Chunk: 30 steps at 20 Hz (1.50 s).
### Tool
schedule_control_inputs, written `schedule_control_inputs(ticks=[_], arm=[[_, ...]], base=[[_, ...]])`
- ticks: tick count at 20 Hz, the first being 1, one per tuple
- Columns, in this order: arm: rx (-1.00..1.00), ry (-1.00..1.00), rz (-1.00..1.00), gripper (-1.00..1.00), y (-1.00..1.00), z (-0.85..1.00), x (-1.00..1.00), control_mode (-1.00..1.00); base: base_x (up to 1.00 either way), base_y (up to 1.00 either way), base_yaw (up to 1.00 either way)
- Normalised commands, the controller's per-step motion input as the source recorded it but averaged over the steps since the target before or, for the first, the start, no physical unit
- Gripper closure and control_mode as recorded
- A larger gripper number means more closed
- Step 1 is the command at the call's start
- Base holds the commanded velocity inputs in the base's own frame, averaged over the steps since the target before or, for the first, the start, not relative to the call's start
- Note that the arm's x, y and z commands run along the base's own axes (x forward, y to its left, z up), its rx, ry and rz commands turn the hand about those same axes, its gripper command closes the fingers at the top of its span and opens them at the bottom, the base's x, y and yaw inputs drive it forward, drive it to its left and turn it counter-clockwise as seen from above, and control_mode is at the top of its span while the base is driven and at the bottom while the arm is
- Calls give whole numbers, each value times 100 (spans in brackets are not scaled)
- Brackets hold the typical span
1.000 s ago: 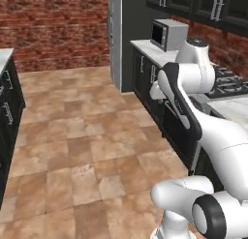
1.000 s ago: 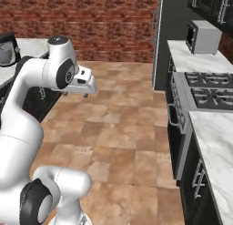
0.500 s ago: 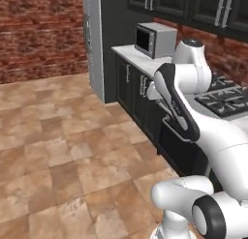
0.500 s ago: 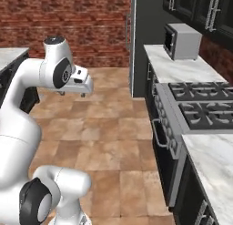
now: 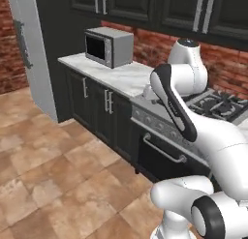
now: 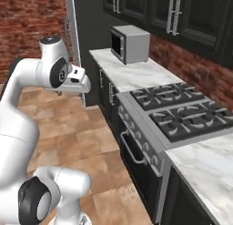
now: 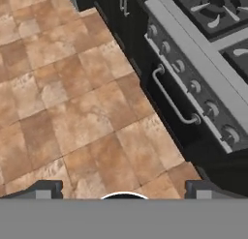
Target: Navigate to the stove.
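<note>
**Stove close on the robot's right, arm held over the floor**

Stove [image 6: 182,112] stands in the run of dark cabinets along the brick wall, with its black burner grates [image 6: 175,105] on top, a row of round silver knobs [image 7: 193,85] along the front edge and a bar handle [image 7: 172,97] across the dark oven door. In the right base view it fills the middle and right of the picture. In the left base view the arm partly covers it, with the oven door handle showing below the elbow [image 5: 162,148].

A marble counter [image 6: 132,74] runs on from the stove's far side and carries a silver microwave [image 6: 129,43]. A second stretch of marble [image 6: 205,167] lies on the near side. Beyond the microwave stands a tall grey refrigerator [image 5: 31,54].

The gripper [image 7: 123,188] hangs over the brown tiled floor [image 7: 72,102] just in front of the oven door. Its two dark fingertips [image 7: 46,188] stand far apart and hold nothing.
</note>
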Motion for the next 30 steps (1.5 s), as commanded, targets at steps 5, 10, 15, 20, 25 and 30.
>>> schedule_control_inputs(ticks=[5,10,15,20,25,30], arm=[[0,0,0,-100,0,0,0,100],[0,0,0,-100,0,0,0,100],[0,0,0,-100,0,0,0,100],[0,0,0,-100,0,0,0,100],[0,0,0,-100,0,0,0,100],[0,0,0,-100,0,0,0,100]], base=[[53,12,-67],[31,44,-74],[48,77,-70],[35,88,-57],[5,81,-41],[61,27,-21]])
